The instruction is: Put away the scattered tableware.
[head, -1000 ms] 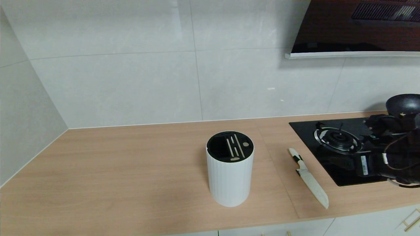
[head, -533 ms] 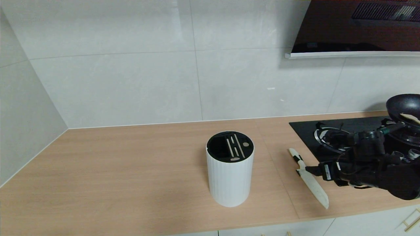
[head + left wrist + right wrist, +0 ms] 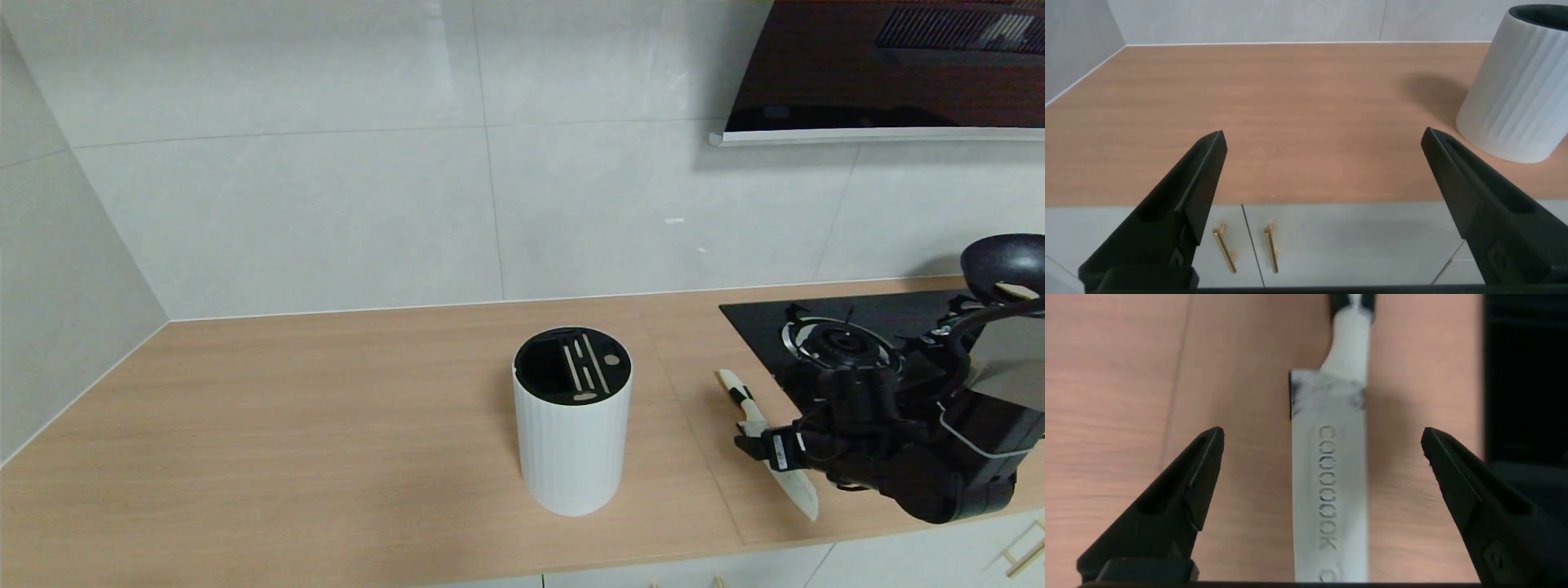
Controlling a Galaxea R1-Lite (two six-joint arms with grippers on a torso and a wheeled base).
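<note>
A white-bladed knife (image 3: pixel 798 492) with a white and black handle lies flat on the wooden counter (image 3: pixel 326 425), between the stove and a white ribbed knife holder (image 3: pixel 571 441) whose black top has slots. My right gripper (image 3: pixel 751 446) hovers open just over the knife's middle. In the right wrist view the blade (image 3: pixel 1331 498) runs between the two spread fingers (image 3: pixel 1167 514) without touching them. My left gripper (image 3: pixel 1323 212) is open and holds nothing, in front of the counter's front edge, with the holder (image 3: pixel 1523 82) off to one side.
A black gas stove (image 3: pixel 841 347) sits at the right with a dark pan (image 3: pixel 1002 260) on its far burner. A range hood (image 3: pixel 882 73) hangs above it. Tiled walls close the back and left. Cabinet doors with gold handles (image 3: pixel 1245 249) lie below the counter edge.
My right arm has swung left from over the stove and come down above the knife. The knife and the holder have not moved.
</note>
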